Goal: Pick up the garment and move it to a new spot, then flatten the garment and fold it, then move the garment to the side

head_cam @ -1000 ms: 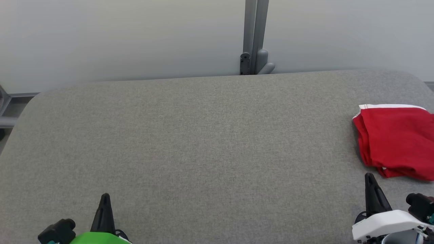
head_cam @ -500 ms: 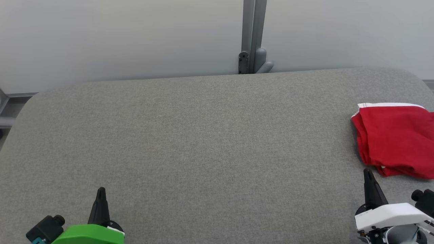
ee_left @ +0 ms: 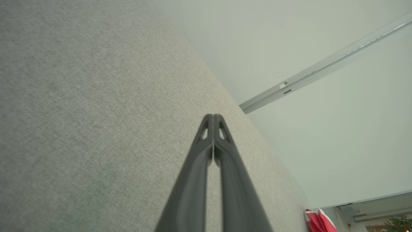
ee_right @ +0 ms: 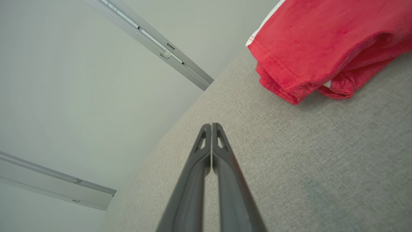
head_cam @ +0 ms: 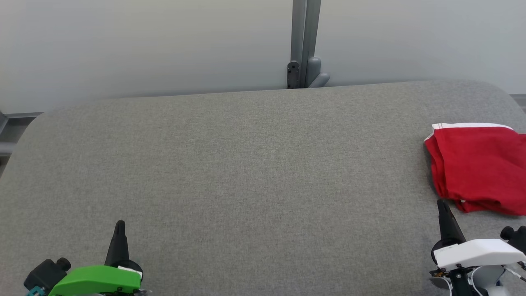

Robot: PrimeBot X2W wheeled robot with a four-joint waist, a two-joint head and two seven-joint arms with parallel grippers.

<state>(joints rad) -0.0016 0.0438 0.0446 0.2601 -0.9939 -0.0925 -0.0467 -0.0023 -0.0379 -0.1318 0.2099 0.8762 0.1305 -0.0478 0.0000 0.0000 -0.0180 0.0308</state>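
1. Where the head view looks down, the broad grey fabric-covered surface (head_cam: 254, 164) lies open across its middle and left, its far edge meeting a pale wall (head_cam: 123, 41) and a grey metal post (head_cam: 304, 41). The folded red garment with white trim (head_cam: 481, 168) sits at the right edge, cut by the frame. The left gripper (head_cam: 119, 225) and right gripper (head_cam: 442, 204), both closed and empty, flank the near edge.
2. Left wrist view: jaws pressed together over open cloth; the garment lies far off, lower right.
3. Right wrist view: jaws together; the garment's hemmed corner is near, not touching.
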